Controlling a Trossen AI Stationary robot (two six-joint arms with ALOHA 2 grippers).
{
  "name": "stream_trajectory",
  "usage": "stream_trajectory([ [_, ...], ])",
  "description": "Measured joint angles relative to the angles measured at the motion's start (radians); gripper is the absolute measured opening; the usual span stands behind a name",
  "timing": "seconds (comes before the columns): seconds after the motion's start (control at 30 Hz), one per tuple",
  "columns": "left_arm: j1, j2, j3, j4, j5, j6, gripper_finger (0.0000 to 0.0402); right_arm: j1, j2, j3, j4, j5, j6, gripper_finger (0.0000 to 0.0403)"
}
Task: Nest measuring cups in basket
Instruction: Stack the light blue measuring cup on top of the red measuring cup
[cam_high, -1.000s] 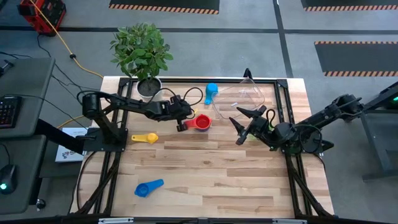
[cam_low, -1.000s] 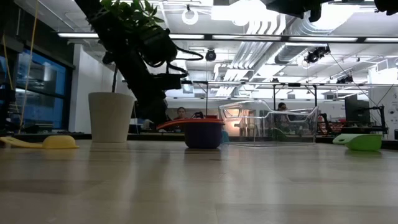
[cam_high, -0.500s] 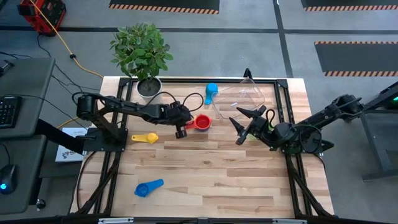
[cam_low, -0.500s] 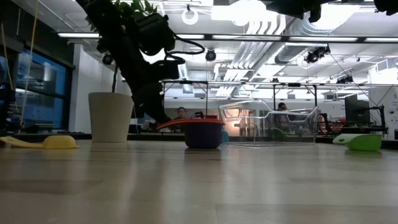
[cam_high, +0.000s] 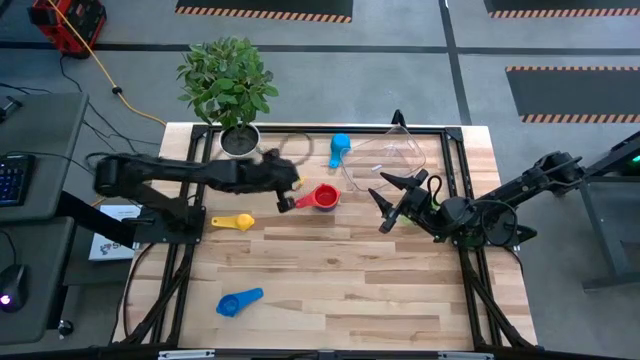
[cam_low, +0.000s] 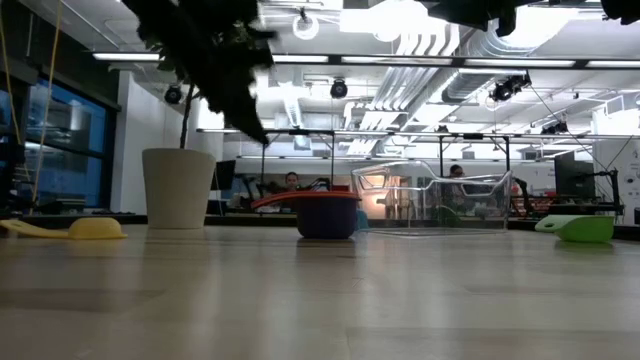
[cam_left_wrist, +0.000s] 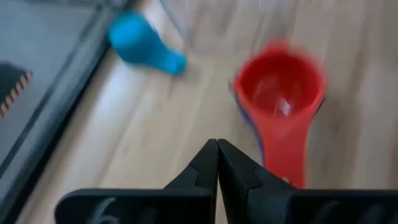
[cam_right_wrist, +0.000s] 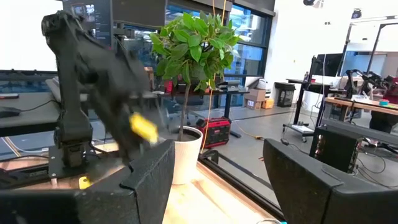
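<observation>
Clear square plastic basket (cam_high: 385, 160) sits empty at table's far edge. Red round plastic measuring cup (cam_high: 323, 197) nested over a dark blue one lies just left of basket, light blue cup (cam_high: 340, 148) beside basket's far-left corner. Left gripper (cam_high: 287, 192), jaws closed empty, raised well above red cup's handle. Right gripper (cam_high: 388, 200), jaws open, empty, hovers near basket's front.

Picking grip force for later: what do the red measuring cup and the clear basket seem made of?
Red measuring cup: likely smooth, glossy plastic, judging by its uniform colour and soft sheen. Basket: apparently clear rigid plastic; the table shows through its walls, and its rim catches light.
</observation>
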Motion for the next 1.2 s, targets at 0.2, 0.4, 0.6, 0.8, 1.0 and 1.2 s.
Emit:
stream_trajectory([
  [0.2, -0.055, -0.296, -0.174, 0.256, 0.002, -0.060, 0.0000, 0.000, 0.000, 0.000, 0.000, 0.004, 0.008, 0.0236],
  [0.4, -0.129, -0.509, -0.433, 0.630, -0.020, -0.076, 0.0000, -0.020, 0.000, 0.000, -0.001, -0.017, 0.061, 0.0236],
  [0.6, -0.140, -0.623, -0.511, 0.726, -0.035, -0.082, 0.0000, -0.054, 0.000, 0.000, -0.035, -0.060, 0.112, 0.0236],
  [0.8, -0.140, -0.633, -0.511, 0.712, -0.031, -0.073, 0.0000, -0.082, 0.000, 0.000, -0.082, -0.088, 0.175, 0.0236],
  [1.0, -0.140, -0.632, -0.511, 0.728, -0.031, -0.054, 0.0000, -0.213, 0.001, 0.027, -0.212, -0.116, 0.332, 0.0215],
  [1.2, -0.139, -0.632, -0.511, 0.750, -0.031, -0.020, 0.0000, -0.531, 0.101, 0.340, -0.709, -0.413, 0.525, 0.0053],
])
